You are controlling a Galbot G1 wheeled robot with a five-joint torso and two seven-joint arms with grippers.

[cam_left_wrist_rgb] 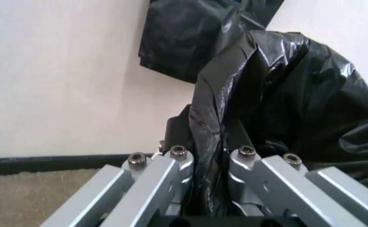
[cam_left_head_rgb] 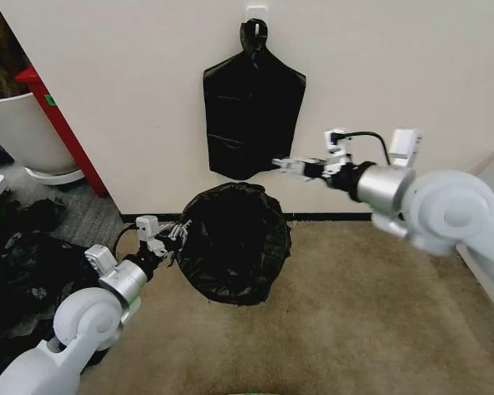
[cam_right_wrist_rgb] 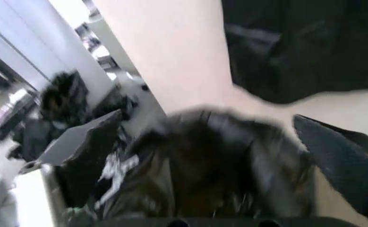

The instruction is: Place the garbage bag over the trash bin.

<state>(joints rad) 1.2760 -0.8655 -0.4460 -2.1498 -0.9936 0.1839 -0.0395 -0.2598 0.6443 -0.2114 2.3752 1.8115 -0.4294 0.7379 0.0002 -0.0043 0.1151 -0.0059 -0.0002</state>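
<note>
- Your garbage bag [cam_left_head_rgb: 235, 243] sits lower centre of the head view, on the carpet [cam_left_head_rgb: 354, 313] against the wall [cam_left_head_rgb: 132, 99]. Its mouth gapes open and round, black film draped down all sides.
- The trash bin is not visible as such; the bag's round, upright shape suggests it is underneath, but you cannot confirm it.
- Your left hand [cam_left_head_rgb: 179, 233] is at the bag's left rim. In the left wrist view its fingers [cam_left_wrist_rgb: 165, 175] are clenched on a bunched fold of the bag [cam_left_wrist_rgb: 278, 94].
- Your right hand [cam_left_head_rgb: 285, 164] hangs upper right of centre, above the bag's back rim and clear of it. Its fingers are released, wide apart; the right wrist view is blurred.
- A flat black bag bundle [cam_left_head_rgb: 253, 115] hangs on the wall, top centre.
- A heap of black bags [cam_left_head_rgb: 16, 247] lies at left edge; a big white tub [cam_left_head_rgb: 20, 127] stands upper left.
</note>
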